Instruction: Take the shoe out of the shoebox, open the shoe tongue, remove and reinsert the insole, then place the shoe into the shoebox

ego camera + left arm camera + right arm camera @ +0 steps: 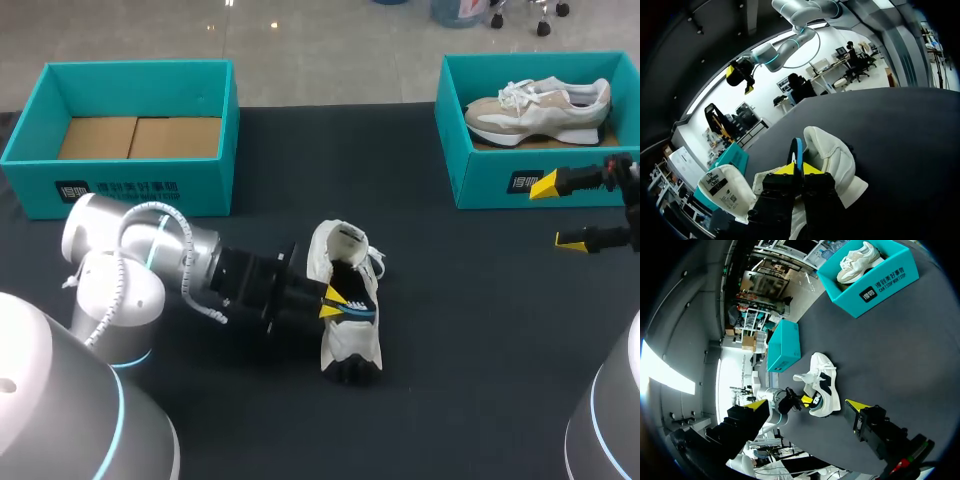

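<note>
A white and black shoe [352, 340] lies on the dark table between two boxes, its tongue [722, 185] folded back. My left gripper [332, 303] reaches into the shoe's opening from the side. In the left wrist view its yellow tips [799, 169] pinch the edge of a blue insole [798, 150] that stands up out of the shoe [832, 155]. My right gripper [557, 212] hangs open at the right, in front of the right shoebox, with nothing between its fingers. From the right wrist view the shoe [827, 390] lies well ahead of it.
An empty teal shoebox [140, 68] with a cardboard floor stands at the back left. A second teal shoebox [500, 180] at the back right holds a beige shoe [540, 105]. Bare dark table lies between the shoe and the front edge.
</note>
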Tool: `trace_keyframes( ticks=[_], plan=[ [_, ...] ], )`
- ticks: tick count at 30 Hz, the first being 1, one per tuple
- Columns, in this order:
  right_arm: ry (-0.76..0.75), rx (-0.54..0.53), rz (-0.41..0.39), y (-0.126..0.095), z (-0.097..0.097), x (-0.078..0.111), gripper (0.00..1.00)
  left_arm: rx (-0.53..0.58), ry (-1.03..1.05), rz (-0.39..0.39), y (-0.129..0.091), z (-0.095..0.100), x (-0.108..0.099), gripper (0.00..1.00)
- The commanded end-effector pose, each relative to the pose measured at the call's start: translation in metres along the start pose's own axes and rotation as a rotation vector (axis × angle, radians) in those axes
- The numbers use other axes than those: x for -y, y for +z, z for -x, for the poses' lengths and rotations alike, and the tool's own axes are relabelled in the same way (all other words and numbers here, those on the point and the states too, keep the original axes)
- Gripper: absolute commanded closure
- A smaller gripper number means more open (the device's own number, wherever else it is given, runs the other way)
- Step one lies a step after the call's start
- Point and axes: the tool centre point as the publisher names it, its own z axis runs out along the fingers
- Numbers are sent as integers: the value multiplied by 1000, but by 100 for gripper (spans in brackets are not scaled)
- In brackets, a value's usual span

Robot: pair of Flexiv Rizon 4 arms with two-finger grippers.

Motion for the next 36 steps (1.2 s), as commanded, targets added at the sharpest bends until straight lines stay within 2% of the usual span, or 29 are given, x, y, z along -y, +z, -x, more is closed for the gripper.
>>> trace_keyframes(
  ticks=[1,4,8,12,15,17,19,27,36],
  plan=[
    [2,4,1,1,0,1,0,1,3,11,-8,-1,4,44],
    [2,4,1,1,0,1,0,8,9,17,-13,1,7,41],
    [2,4,1,1,0,1,0,14,22,16,-17,5,11,51],
    [2,4,1,1,0,1,0,17,39,6,-17,9,15,56],
    [2,4,1,1,0,1,0,11,44,3,-18,11,16,66],
    [2,4,1,1,0,1,0,-3,49,2,-19,12,17,78],
    [2,4,1,1,0,1,0,-33,44,-6,-21,13,19,100],
    [2,4,1,1,0,1,0,-214,53,-7,-25,20,26,100],
    [2,4,1,1,0,1,0,-483,-34,-40,-33,22,38,100]
  ],
)
